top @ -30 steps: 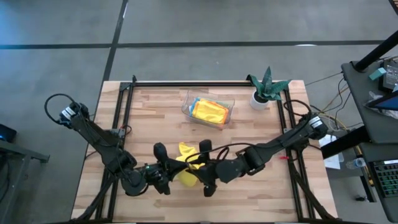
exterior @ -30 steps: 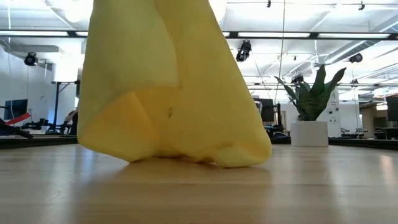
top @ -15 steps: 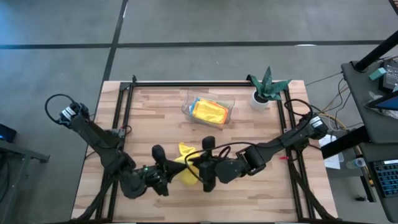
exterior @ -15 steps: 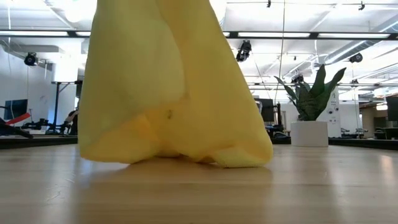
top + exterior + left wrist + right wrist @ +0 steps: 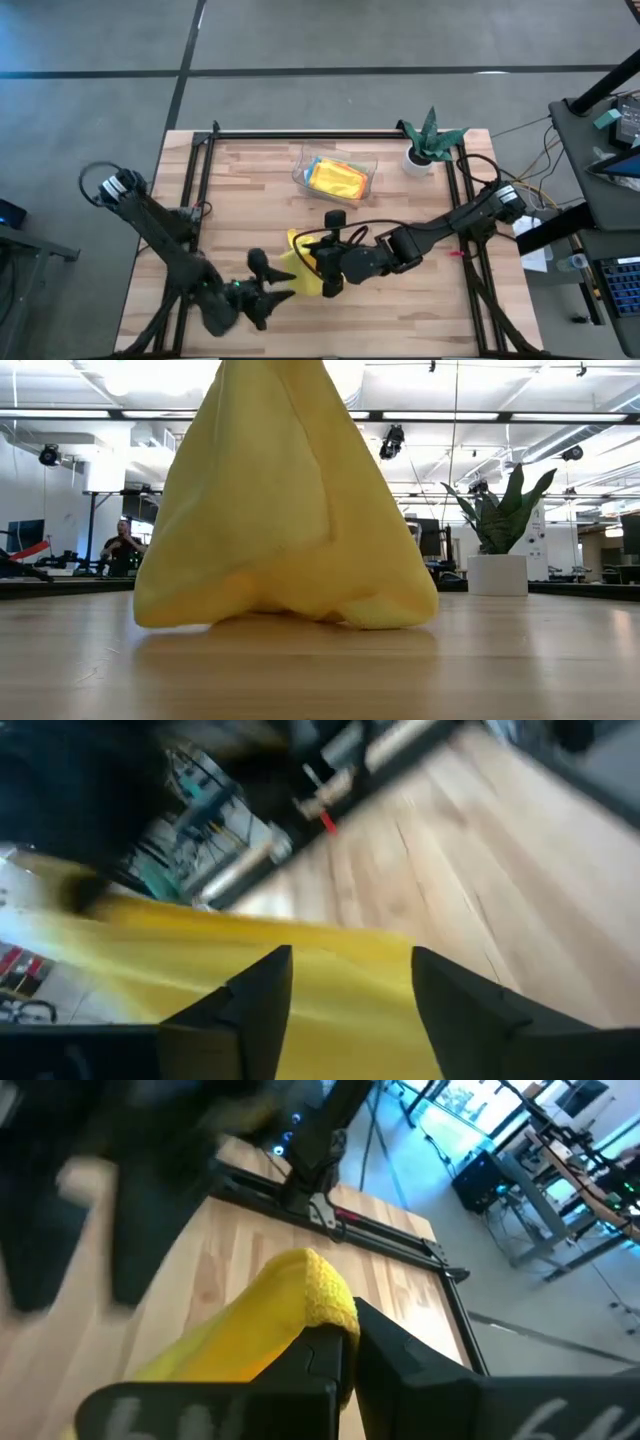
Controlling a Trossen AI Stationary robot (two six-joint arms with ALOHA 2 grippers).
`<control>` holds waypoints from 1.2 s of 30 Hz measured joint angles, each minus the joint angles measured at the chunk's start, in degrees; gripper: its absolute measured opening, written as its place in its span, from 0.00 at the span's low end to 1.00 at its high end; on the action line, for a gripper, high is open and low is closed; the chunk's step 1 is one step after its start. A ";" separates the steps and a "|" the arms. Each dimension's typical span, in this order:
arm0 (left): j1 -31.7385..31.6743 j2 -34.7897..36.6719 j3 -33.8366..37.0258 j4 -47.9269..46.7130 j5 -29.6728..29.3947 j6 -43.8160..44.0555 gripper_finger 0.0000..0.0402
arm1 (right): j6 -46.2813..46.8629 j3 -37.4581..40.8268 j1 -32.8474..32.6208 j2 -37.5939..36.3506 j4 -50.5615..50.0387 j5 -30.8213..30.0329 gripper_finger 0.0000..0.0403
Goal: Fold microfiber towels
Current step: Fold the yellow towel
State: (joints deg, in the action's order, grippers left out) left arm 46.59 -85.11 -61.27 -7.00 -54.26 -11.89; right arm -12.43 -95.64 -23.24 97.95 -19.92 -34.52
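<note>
From above, a wooden table (image 5: 240, 190) fills the middle of the view, with a dark arm reaching in from each side. The right tool (image 5: 330, 268) sits near the table's centre, its fingers pressed together on a bright yellow towel (image 5: 305, 270) that bunches just beside it. The left tool (image 5: 268, 288) is toward the near edge, close to the towel's lower corner, fingers spread and apart from the cloth. Farther back stands a clear tray (image 5: 366, 185) holding a folded yellow towel with a sliver of turquoise under it. A small plant (image 5: 430, 135) in a white pot stands at the far right corner.

At table height, the yellow towel (image 5: 290, 510) hangs like a tent, narrow at the top where it leaves the view and wide at the bottom, its lower folds resting on the table (image 5: 320, 670). The plant (image 5: 500, 530) stands well behind it to the right. A person (image 5: 122, 545) shows far off in the room.

Past the left wrist, two dark fingers (image 5: 260, 995) stand spread with a gap between them. The yellow towel (image 5: 340, 980) lies across the view beyond them, blurred, with the table (image 5: 480, 870) behind.

Past the right wrist, the two dark fingers (image 5: 390, 1355) are closed on a rolled edge of the yellow towel (image 5: 300, 1295), which rises out from between them above the table (image 5: 260, 1260).
</note>
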 joint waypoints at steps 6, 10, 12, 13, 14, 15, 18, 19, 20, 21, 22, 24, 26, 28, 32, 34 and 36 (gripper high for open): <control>1.92 -13.24 0.11 3.49 0.21 2.09 0.53 | 1.38 -0.58 1.09 -0.02 -0.05 0.00 0.02; 2.78 -23.15 -3.60 5.70 -4.57 1.16 0.53 | 1.67 -0.63 1.55 -0.02 -0.31 0.04 0.02; 2.93 -27.47 -5.98 6.03 -10.79 0.73 0.53 | 2.39 -0.61 1.81 -0.02 -0.44 0.11 0.02; 2.93 -29.59 -7.15 5.96 -14.15 0.63 0.53 | 2.66 -0.63 1.92 -0.02 -0.44 0.12 0.02; 2.93 -31.71 -8.35 5.96 -16.90 0.34 0.53 | 2.88 -0.62 2.11 -0.02 -0.51 0.11 0.02; 2.92 -33.67 -9.52 5.90 -18.97 -0.79 0.53 | 2.91 -0.63 2.23 -0.02 -0.66 0.11 0.02; 2.71 -38.65 -13.22 5.96 -22.57 -6.61 0.53 | 2.99 -0.61 2.44 -0.02 -0.93 0.09 0.02; 2.67 -39.88 -14.30 5.92 -23.07 -8.37 0.53 | 2.99 -0.63 2.56 -0.02 -0.90 0.09 0.02; 2.64 -40.83 -15.41 5.92 -24.21 -9.64 0.53 | 3.02 -0.63 2.57 -0.02 -0.91 0.11 0.02; 2.61 -41.56 -16.38 6.01 -24.80 -10.54 0.53 | 3.02 -0.61 2.66 -0.02 -0.92 0.10 0.02; 2.59 -41.92 -16.97 5.99 -25.62 -11.00 0.53 | 2.98 -0.61 2.74 -0.02 -0.90 0.10 0.02; 2.37 -42.05 -17.33 5.96 -25.98 -10.76 0.53 | 2.97 -0.71 2.91 -0.02 -1.04 0.12 0.02; 2.01 -41.78 -17.38 5.94 -26.25 -8.65 0.53 | 3.06 -1.31 3.19 -0.02 -1.20 0.22 0.02; 1.68 -41.40 -17.34 5.94 -26.95 -6.66 0.53 | 4.08 -2.40 3.50 -0.02 -1.20 0.24 0.02; 1.51 -39.34 -17.27 5.88 -29.06 -4.86 0.54 | 5.44 -6.02 3.80 -0.04 -3.34 0.16 0.02; 1.57 -37.70 -17.25 5.96 -29.91 -3.80 0.54 | 5.42 -7.94 3.82 -0.04 -4.73 0.00 0.02; 1.88 -35.92 -17.23 5.84 -30.87 -2.05 0.54 | 5.42 -9.81 3.89 -0.05 -5.74 0.00 0.02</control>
State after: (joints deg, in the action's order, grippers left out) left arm 48.46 -121.03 -78.50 -1.16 -85.13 -13.94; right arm -7.00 -105.44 -19.35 97.91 -25.66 -34.52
